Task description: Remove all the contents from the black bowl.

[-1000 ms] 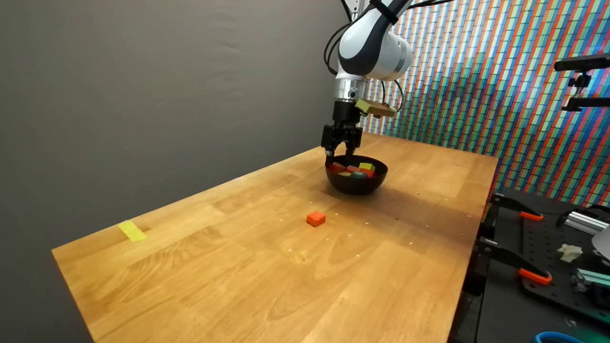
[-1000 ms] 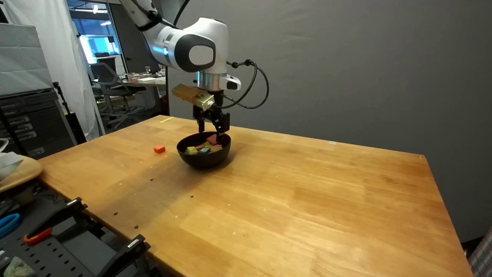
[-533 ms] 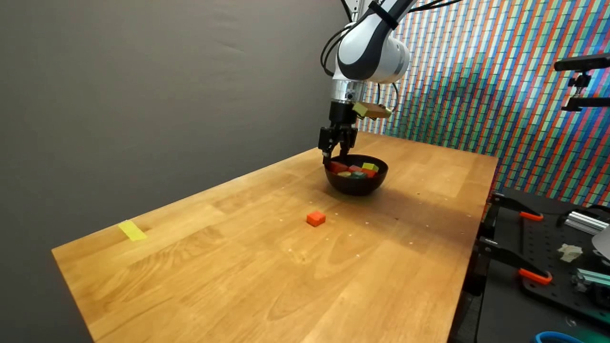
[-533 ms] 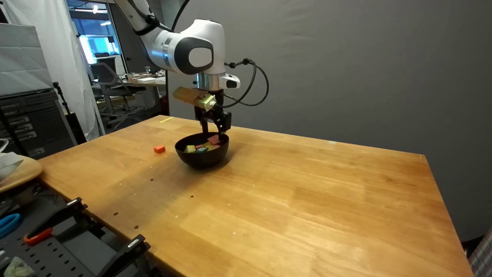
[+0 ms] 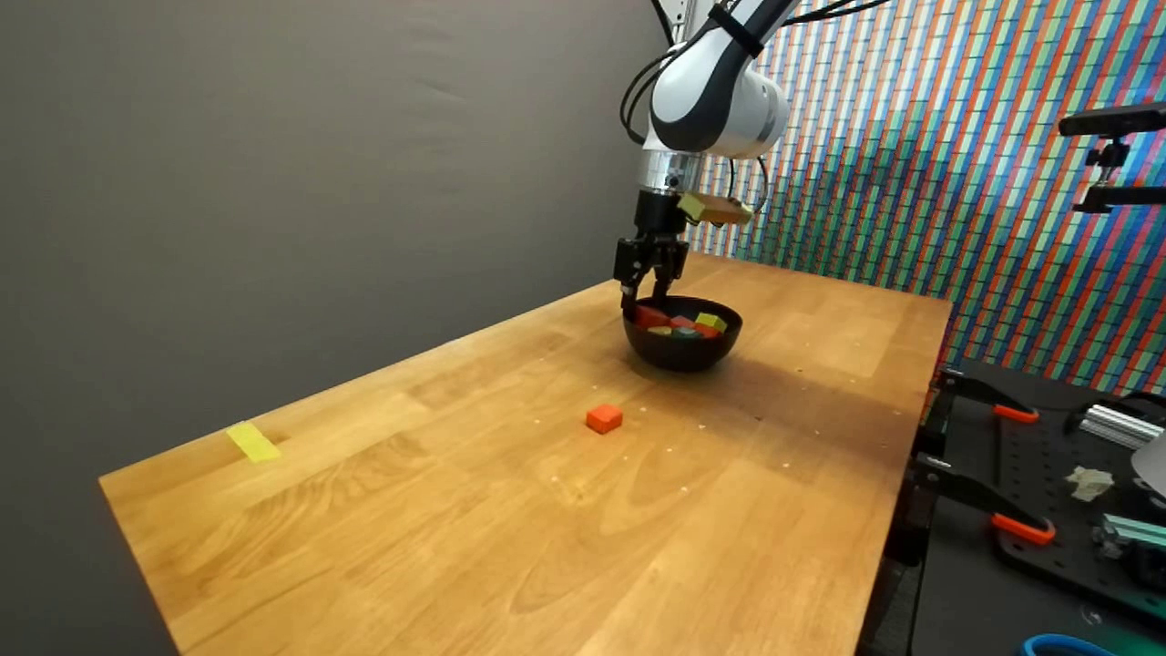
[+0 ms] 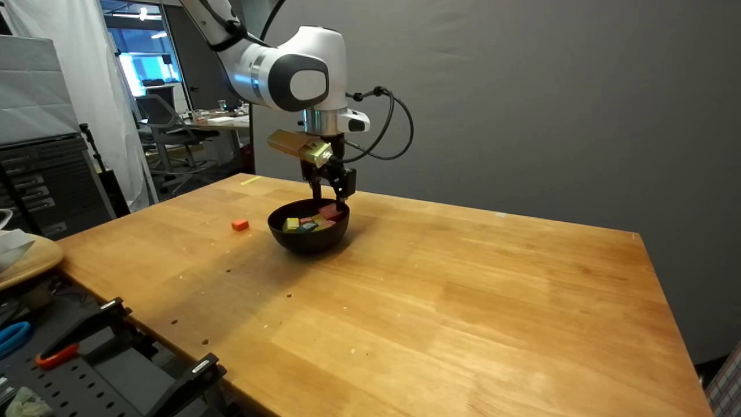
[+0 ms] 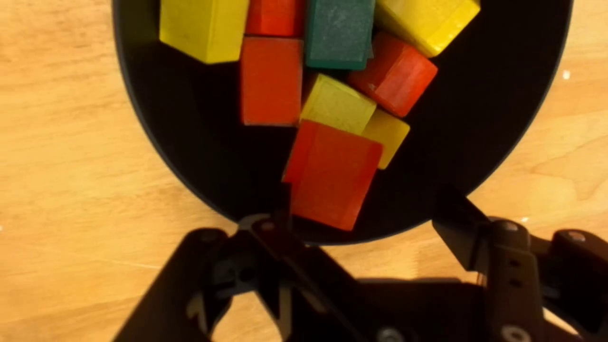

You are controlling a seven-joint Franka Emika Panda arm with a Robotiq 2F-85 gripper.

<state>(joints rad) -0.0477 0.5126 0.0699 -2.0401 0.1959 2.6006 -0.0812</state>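
The black bowl (image 5: 679,357) stands on the table in both exterior views (image 6: 307,243) and fills the upper part of the wrist view (image 7: 199,152). It holds several blocks: red (image 7: 271,80), yellow (image 7: 202,28) and dark green (image 7: 339,33). A larger red block (image 7: 335,175) lies tilted on yellow ones, nearest my gripper. My gripper (image 7: 365,204) is open and points down over the bowl's rim on the wall side, also in both exterior views (image 5: 645,301) (image 6: 329,200). Its left finger in the wrist view overlaps that red block's edge; I cannot tell whether they touch. Nothing is between the fingers' pads.
A loose orange-red block (image 5: 604,419) lies on the wooden table (image 5: 455,547) beside the bowl. A flat yellow tape strip (image 5: 253,441) is near the far table edge. A grey wall (image 5: 364,182) runs along that edge. Black clamps (image 6: 191,385) sit off the opposite edge.
My gripper has shifted slightly sideways, staying open over the bowl's rim. The bowl moved slightly one way and back. The loose block has not moved.
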